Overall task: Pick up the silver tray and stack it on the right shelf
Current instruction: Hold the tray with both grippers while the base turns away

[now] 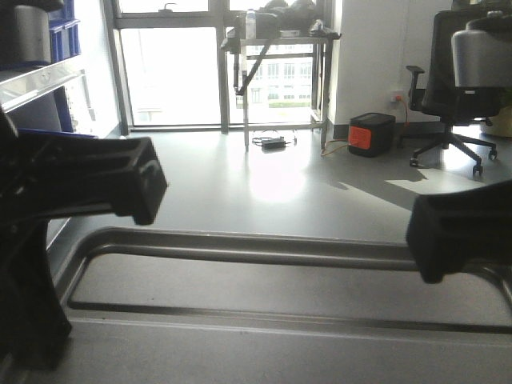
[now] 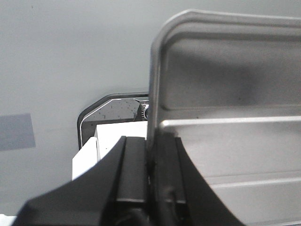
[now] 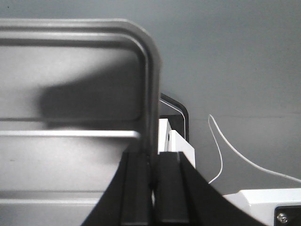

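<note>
Between both arms the silver tray (image 1: pixel 272 320) is held level above the grey floor (image 1: pixel 240 172). The left gripper (image 2: pixel 150 143) is clamped on its left rim, the right gripper (image 3: pixel 153 157) on its right rim. Farther ahead stand an orange box (image 1: pixel 372 134) and an office chair (image 1: pixel 452 88).

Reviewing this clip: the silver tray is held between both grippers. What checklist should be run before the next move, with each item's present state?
1. The left gripper is clamped on the silver tray rim: ok.
2. The right gripper is clamped on the opposite rim: ok.
3. Tray roughly level in the front view: ok.
4. Nothing lying on the tray's base: ok for the part that shows.
5. The right shelf in sight: not ok, the rack with blue bins in the front view is on the left.
6. Free path to that shelf: cannot tell.
</note>
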